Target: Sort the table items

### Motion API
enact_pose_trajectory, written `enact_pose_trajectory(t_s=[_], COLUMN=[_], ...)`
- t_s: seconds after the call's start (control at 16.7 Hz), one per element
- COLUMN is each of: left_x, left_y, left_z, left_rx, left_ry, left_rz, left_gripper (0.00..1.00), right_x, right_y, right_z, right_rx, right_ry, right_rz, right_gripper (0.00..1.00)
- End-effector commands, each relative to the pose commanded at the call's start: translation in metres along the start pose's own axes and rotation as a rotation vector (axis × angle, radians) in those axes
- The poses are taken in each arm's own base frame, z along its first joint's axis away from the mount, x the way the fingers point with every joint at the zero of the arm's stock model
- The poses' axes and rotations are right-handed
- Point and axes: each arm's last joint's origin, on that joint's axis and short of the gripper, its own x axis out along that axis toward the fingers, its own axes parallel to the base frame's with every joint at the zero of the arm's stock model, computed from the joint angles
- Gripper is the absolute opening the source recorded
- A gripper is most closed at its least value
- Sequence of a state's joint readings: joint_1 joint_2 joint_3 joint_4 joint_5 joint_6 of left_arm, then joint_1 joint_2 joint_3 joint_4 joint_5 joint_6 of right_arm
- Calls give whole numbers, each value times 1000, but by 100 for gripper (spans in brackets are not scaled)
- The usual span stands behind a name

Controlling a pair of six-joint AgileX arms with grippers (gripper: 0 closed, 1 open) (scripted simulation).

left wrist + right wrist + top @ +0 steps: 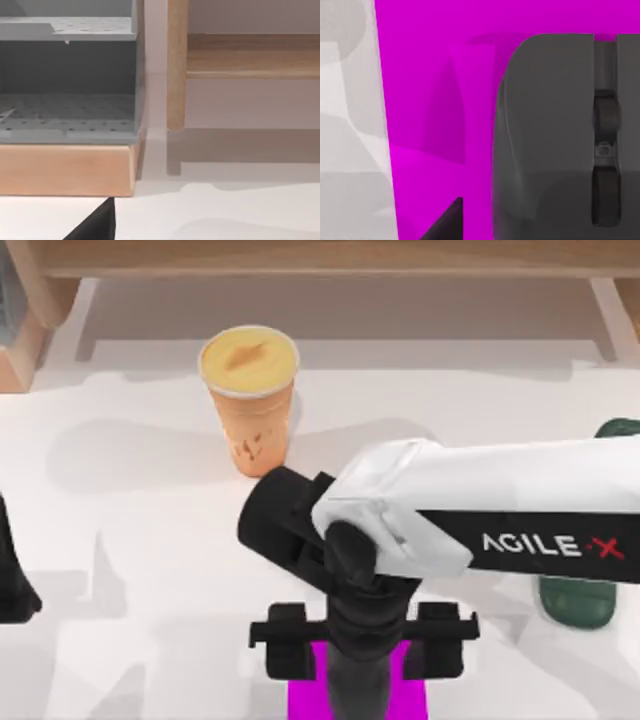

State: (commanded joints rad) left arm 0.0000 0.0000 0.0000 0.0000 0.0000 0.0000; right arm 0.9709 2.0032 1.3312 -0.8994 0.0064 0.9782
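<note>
One dark grey mouse (550, 145) on magenta square (435, 100), one orange cup (250, 400)

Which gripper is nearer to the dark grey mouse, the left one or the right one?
The right gripper: it hangs directly above the mouse, which lies on the magenta square. The left arm is parked at the table's left edge, far away.
</note>
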Motion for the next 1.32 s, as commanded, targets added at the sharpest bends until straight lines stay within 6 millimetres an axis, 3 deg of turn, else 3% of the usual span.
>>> enact_pose_trajectory(t_s=[0.54,0.66,0.78,0.9,1.08,1.2,1.32], left_x=[0,0,0,0,0,0,0], left_y=[0,0,0,0,0,0,0], left_z=[0,0,0,0,0,0,0], left_rx=[0,0,0,0,0,0,0], left_ry=[0,0,0,0,0,0,0], left_rz=[0,0,0,0,0,0,0], left_gripper=[100,100,100,100,100,100,100], right_x=[0,-13,-42,-81,-146,-181,-202], right_y=[0,-4,-18,-46,-114,-167,-217], right_z=[0,10,30,56,90,95,89], right_rx=[1,3,12,34,78,98,109], right_ry=[0,-20,-68,-147,-318,-440,-531], right_rz=[1,38,112,198,293,304,265], right_gripper=[100,100,100,100,100,100,100])
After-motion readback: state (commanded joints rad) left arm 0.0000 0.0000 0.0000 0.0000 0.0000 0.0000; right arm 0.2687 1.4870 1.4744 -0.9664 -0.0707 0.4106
